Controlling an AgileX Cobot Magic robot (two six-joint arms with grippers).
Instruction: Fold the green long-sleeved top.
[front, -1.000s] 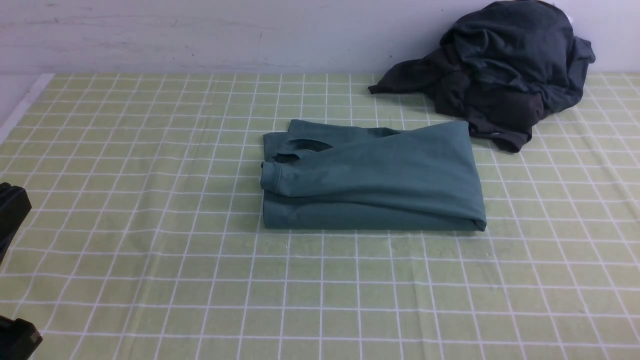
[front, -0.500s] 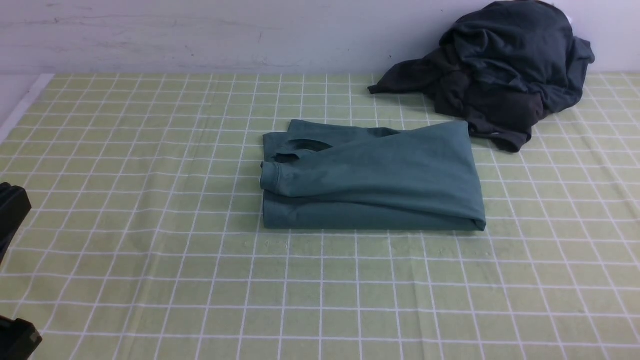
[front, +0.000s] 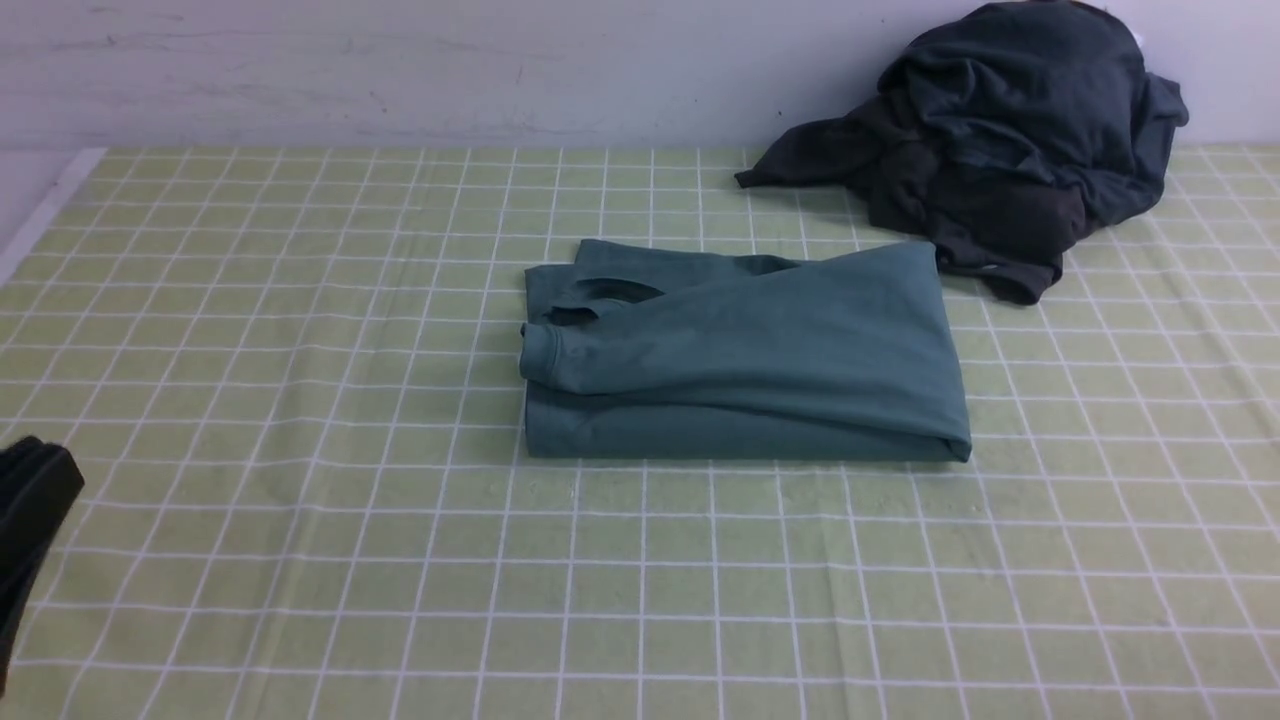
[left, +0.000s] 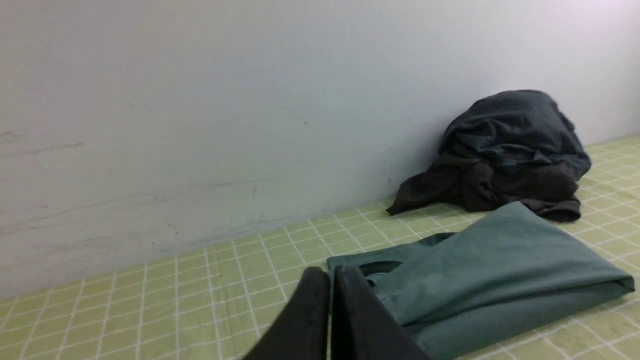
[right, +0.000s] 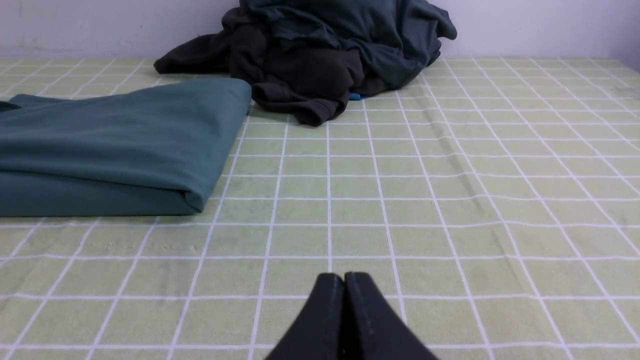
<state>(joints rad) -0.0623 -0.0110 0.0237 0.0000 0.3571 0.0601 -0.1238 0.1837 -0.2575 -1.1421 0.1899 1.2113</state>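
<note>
The top (front: 745, 350) lay folded at the frame's centre, its long axis running left to right, a dark pile (front: 1000, 140) at upper right just behind it. The left gripper (left: 330, 280), jaws closed on nothing, sat at the lower left edge, well apart from it. The right gripper (right: 344, 282), also closed and empty, showed only in its own wrist view, so I couldn't judge which was nearer.

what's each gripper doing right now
Left gripper: closed, holding nothing.
Right gripper: closed, holding nothing.
</note>
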